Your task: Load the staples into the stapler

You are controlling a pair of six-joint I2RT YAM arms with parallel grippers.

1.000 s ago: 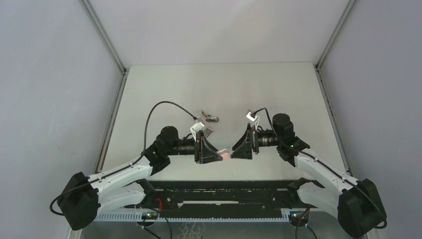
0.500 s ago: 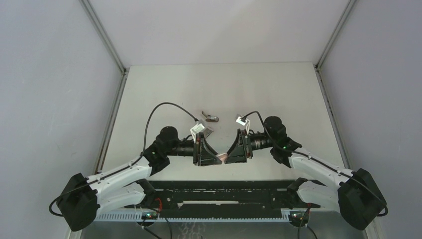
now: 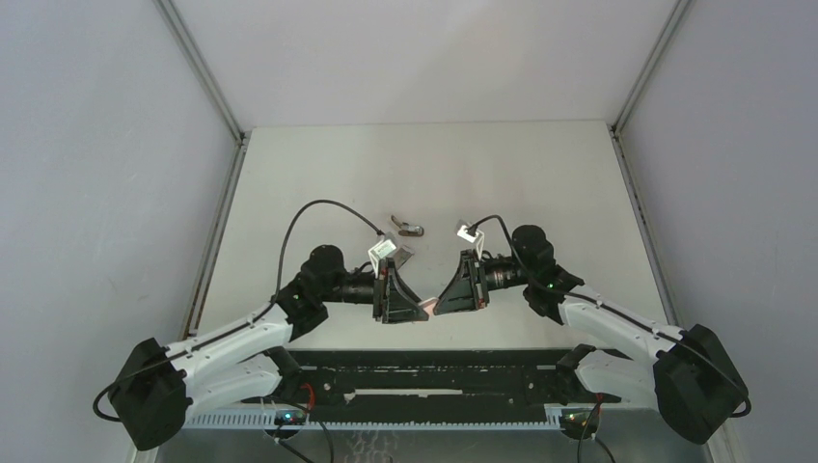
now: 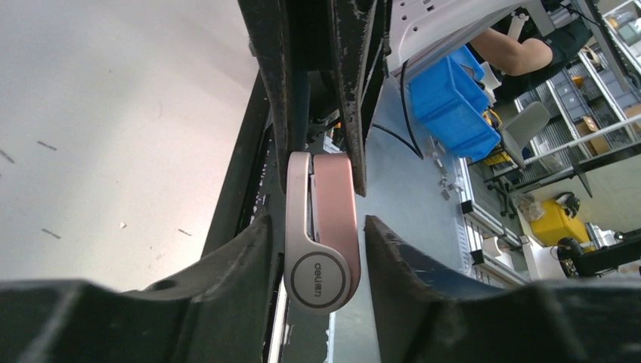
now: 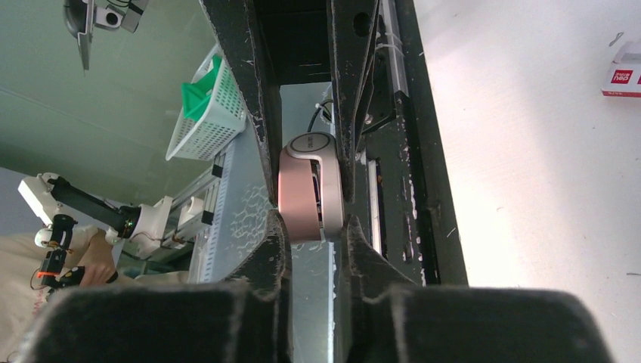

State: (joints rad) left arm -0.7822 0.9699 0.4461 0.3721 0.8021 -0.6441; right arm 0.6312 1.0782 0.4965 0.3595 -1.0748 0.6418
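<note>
The two arms meet over the near middle of the worktop [image 3: 434,164] with the stapler [image 4: 332,204] between them, off the surface. It is a small pink and silver one with a round logo at its hinge end.

The right claw [image 5: 312,221] is nearly closed and pinches the stapler's far end, one finger on the pink side and one on the silver side.

The left claw [image 4: 317,227] is partly open around the round hinge end. One finger stands a little off the silver side. A thin gap shows between the other finger and the pink side, so I cannot tell whether this claw grips.

The staples [image 5: 623,72], a white box with red print, lie flat on the worktop beyond the claws. A small dark piece [image 3: 410,230] lies on the worktop a little farther back, apart from both arms.
</note>
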